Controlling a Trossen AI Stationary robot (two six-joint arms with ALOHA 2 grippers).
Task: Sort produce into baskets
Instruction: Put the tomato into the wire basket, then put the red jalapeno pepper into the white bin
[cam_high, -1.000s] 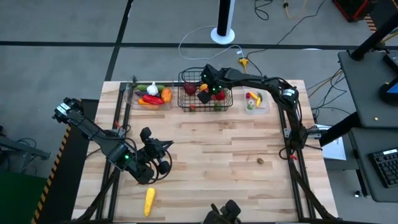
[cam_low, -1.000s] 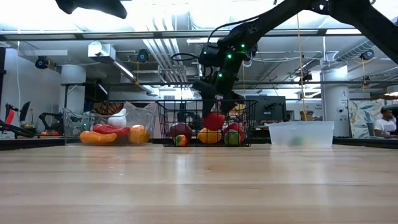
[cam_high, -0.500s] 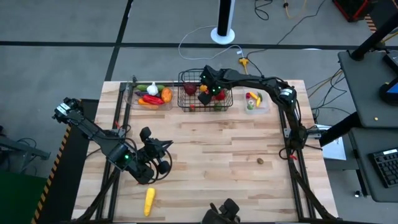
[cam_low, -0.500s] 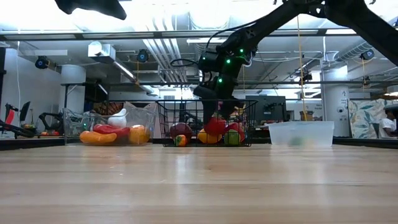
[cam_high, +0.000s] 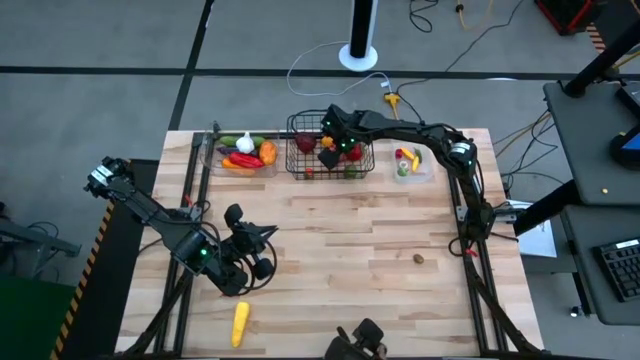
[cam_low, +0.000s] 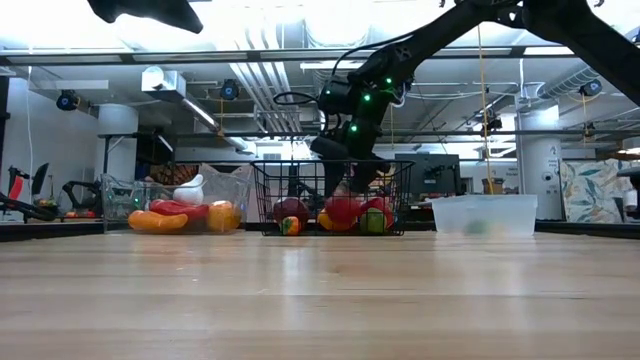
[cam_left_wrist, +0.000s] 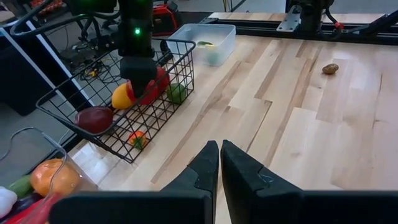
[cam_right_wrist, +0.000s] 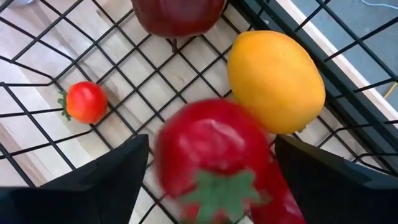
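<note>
My right gripper (cam_high: 330, 150) hangs open inside the black wire basket (cam_high: 330, 158) at the table's far edge. A red fruit with a green stem (cam_right_wrist: 214, 162) shows blurred between its spread fingers, low among the other fruits (cam_low: 343, 208). Under it lie a yellow-orange fruit (cam_right_wrist: 277, 81), a dark red one (cam_right_wrist: 177, 14) and a small tomato (cam_right_wrist: 85, 102). My left gripper (cam_high: 245, 255) is shut and empty above the table's near left part. A yellow corn (cam_high: 240, 322) lies on the table by the near edge.
A wide clear bin (cam_high: 240, 152) with garlic, peppers and an orange stands left of the basket. A small clear bin (cam_high: 410, 162) stands to its right. A small brown thing (cam_high: 420, 258) lies on the table's right part. The table's middle is bare wood.
The red fruit has sunk from just under my right gripper down among the fruits on the basket floor. My right gripper has let it go and stays over the basket.
</note>
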